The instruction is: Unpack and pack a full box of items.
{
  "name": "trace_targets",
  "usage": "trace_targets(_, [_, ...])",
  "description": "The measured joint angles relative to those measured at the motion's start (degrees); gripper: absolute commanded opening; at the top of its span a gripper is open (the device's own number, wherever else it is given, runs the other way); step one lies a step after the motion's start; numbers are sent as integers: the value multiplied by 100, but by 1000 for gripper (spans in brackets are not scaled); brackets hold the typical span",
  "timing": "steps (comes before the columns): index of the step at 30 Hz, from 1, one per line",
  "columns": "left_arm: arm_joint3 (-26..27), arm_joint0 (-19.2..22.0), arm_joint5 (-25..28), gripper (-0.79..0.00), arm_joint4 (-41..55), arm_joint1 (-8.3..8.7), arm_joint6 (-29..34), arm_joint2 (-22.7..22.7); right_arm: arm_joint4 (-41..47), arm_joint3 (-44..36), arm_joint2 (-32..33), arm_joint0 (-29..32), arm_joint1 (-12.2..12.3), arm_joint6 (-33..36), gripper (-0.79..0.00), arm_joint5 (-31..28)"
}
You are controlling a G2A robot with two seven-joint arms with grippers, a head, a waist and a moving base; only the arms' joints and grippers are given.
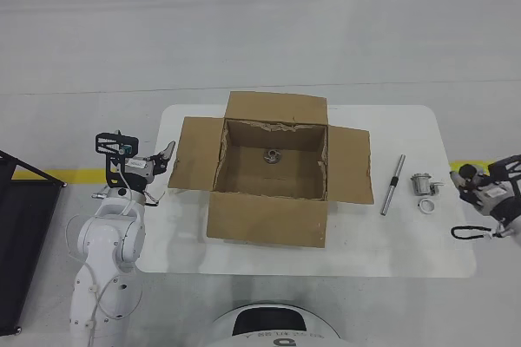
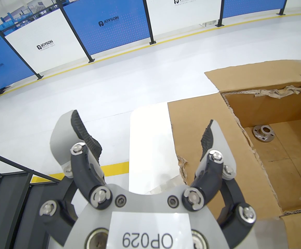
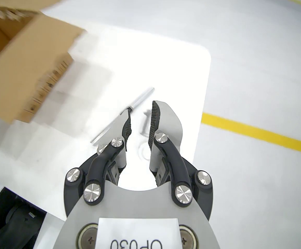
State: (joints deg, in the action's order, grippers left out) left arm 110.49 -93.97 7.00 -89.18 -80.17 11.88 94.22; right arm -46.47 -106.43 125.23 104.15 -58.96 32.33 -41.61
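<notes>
- The left gripper (image 1: 163,156) (image 2: 142,120) hovers at the white tabletop's (image 1: 373,252) left edge, jaws spread wide and empty.
- An open brown cardboard box (image 1: 265,217) (image 2: 246,110) (image 3: 23,78) sits mid-tabletop with a round metal flange (image 1: 270,157) (image 2: 263,132) on its floor.
- A grey metal rod (image 1: 392,184) (image 3: 140,98), a small metal cylinder (image 1: 424,183) and a metal ring (image 1: 426,206) lie near the right edge.
- The right gripper (image 1: 462,178) (image 3: 141,107) hovers at the right edge, jaws narrowly parted and empty.
</notes>
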Motion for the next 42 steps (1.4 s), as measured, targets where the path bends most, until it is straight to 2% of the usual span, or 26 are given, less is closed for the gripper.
trace_targets(3, [0,0,0,0,0,0,0,0,-153,-807,32,245,-30,-152,-474,166])
trace_targets(4, [0,0,0,0,0,0,0,0,-144,-993,21,302,-42,-246,-406,200])
trace_targets(5, [0,0,0,0,0,0,0,0,-112,-1197,28,382,-55,-363,-25,217])
trace_targets(6, [0,0,0,0,0,0,0,0,-145,-1336,54,447,-63,-413,0,225])
trace_targets(8, [0,0,0,0,0,0,0,0,-306,-1540,114,549,-70,-449,0,225])
trace_targets(18, [0,0,0,0,0,0,0,0,-305,-1533,115,546,-70,-443,0,221])
trace_targets(21, [0,0,0,0,0,0,0,0,-3,-1698,-189,394,-64,-775,0,-127])
trace_targets(23, [0,0,0,0,0,0,0,0,85,-1774,-656,96,-26,-954,0,-401])
trace_targets(27, [0,0,0,0,0,0,0,0,19,-1612,-2037,-955,58,-347,0,-671])
trace_targets(30, [0,0,0,0,0,0,0,0,-120,-1102,-3377,-2064,48,289,0,-626])
trace_targets(35, [0,0,0,0,0,0,0,0,-96,29,-5359,-3653,-148,645,0,-211])
trace_targets(38, [0,0,0,0,0,0,0,0,-108,153,-5808,-3823,-169,664,0,-166])
trace_targets(42, [0,0,0,0,0,0,0,0,-105,131,-5582,-3792,-165,661,0,-174])
